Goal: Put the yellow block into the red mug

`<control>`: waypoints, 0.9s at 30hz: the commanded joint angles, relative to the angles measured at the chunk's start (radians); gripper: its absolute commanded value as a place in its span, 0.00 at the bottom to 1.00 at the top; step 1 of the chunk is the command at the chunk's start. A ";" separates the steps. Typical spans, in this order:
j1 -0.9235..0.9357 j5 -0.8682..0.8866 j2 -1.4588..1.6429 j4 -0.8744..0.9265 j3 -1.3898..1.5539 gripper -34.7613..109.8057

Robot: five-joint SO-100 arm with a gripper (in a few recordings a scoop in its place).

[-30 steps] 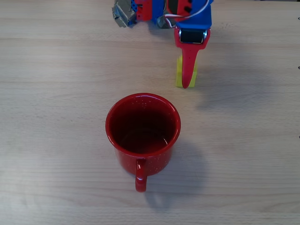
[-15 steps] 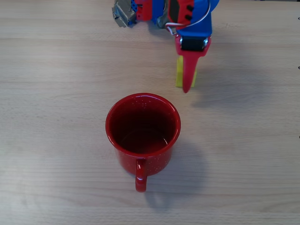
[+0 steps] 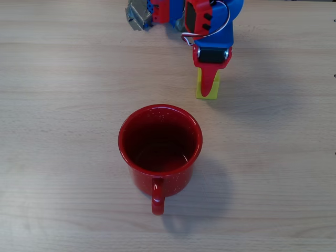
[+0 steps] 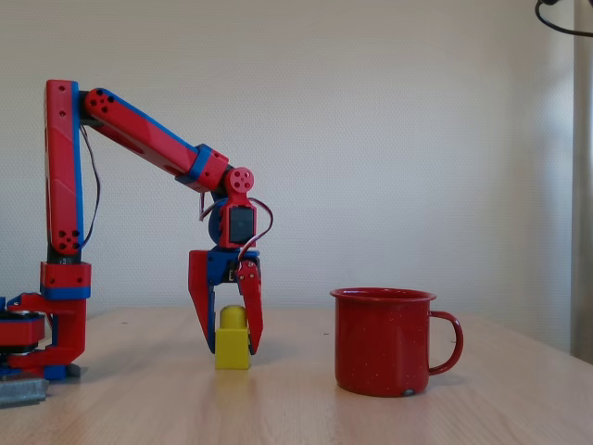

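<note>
Light wood-grain table (image 3: 63,157) before a plain pale wall (image 4: 389,111), brighter at the fixed view's right edge.

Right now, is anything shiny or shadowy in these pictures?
Overhead view: the red mug casts a soft shadow to its lower right, its rim glints. Fixed view: the yellow block looks sharp, and bright light comes in at the right edge.

Light wood-grain table (image 3: 63,157) is seen in overhead view, grain running left to right; soft shadows are cast on it toward the right. In fixed view the same tabletop (image 4: 306,417) is seen edge-on, backed by a plain off-white wall (image 4: 389,139). A dark cable loop (image 4: 561,17) is seen at the top right corner, beside a pale vertical strip (image 4: 584,185) along the right edge.
</note>
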 commanded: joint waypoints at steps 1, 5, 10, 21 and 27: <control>0.002 -0.023 0.032 -0.006 -0.017 0.25; 0.008 -0.051 0.057 0.002 -0.018 0.24; 0.015 -0.074 0.121 0.077 -0.086 0.24; 0.046 -0.314 0.224 0.331 -0.316 0.24; 0.149 -0.377 0.287 0.465 -0.449 0.24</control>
